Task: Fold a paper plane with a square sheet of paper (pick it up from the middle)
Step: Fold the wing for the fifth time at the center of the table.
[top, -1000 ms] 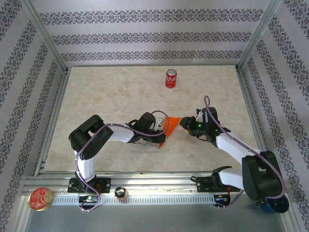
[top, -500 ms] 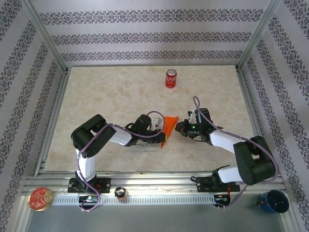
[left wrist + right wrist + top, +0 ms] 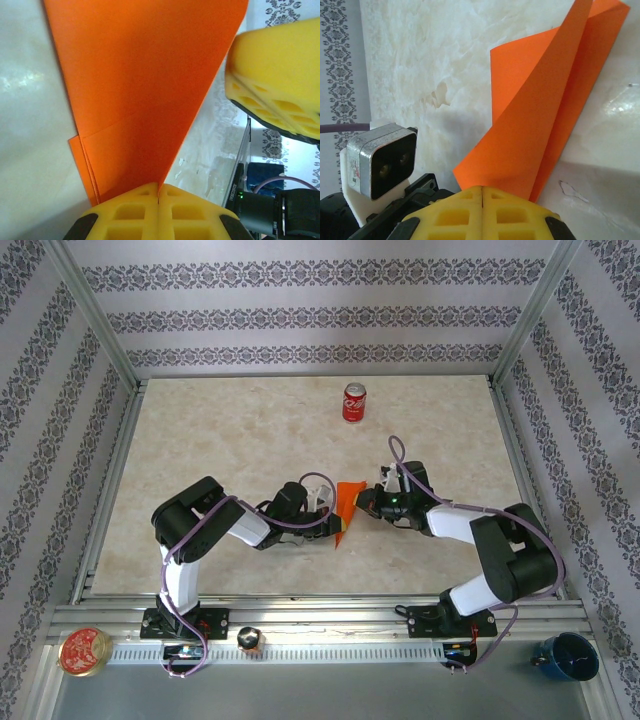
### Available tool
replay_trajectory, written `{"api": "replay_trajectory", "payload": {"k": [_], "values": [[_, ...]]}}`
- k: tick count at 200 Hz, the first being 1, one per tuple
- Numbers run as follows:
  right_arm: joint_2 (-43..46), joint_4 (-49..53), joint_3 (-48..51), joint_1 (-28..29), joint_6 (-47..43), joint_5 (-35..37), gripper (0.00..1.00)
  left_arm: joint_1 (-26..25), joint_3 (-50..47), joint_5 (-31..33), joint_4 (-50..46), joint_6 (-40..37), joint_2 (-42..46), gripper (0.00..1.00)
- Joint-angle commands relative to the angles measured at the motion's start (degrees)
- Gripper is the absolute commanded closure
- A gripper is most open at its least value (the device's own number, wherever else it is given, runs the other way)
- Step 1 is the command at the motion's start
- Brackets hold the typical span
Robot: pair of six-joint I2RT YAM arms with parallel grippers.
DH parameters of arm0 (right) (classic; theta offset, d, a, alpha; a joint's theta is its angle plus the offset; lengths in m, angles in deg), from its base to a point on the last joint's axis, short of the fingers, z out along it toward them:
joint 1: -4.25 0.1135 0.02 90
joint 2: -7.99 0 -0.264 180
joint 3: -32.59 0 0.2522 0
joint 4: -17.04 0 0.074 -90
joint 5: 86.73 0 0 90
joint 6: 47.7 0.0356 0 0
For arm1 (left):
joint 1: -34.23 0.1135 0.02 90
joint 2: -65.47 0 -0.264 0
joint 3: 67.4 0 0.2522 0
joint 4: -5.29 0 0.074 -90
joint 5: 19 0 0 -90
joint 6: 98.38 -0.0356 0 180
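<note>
The square sheet of paper (image 3: 347, 504) is bright orange and folded into layers, standing up from the table as a narrow pointed shape between the two arms. My left gripper (image 3: 326, 512) is shut on its left side; in the left wrist view the sheet (image 3: 145, 85) rises from the seam of the yellow fingertips (image 3: 130, 212). My right gripper (image 3: 368, 502) meets it from the right. In the right wrist view its fingers (image 3: 515, 215) are pressed together at the edge of the curled orange flap (image 3: 545, 125).
A red soda can (image 3: 354, 401) stands at the back of the marble-patterned table (image 3: 220, 440). A round tin (image 3: 84, 651) and a blue cup (image 3: 569, 657) sit off the table's front rail. Metal frame posts and patterned walls close in the sides.
My right gripper has moved left up to the paper and shut on its edge. The sheet now stands narrower and more upright. The left gripper stayed shut and shifted slightly.
</note>
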Motion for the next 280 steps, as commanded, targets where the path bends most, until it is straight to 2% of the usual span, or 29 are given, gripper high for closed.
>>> {"api": "replay_trajectory", "payload": {"k": [1,38,171,280], "values": [[-1.5,-3.9,-1.9,0.4,-0.2,-2.8,0.96,1.2,-1.5,-0.6,7.1,3.6,-0.9,1.0],[-3.4,-4.7,-3.2,0.3,-0.3,-4.2,0.96,1.4,-3.7,0.3,10.6,5.8,-1.0,1.0],[-13.2,-12.5,-5.3,0.3,1.9,-9.0,0.96,2.3,-6.1,2.6,9.0,9.4,-1.0,1.0],[-16.7,-14.3,-5.0,-0.3,2.6,-8.6,0.96,3.0,-5.1,1.6,6.8,11.1,-2.1,1.0]]}}
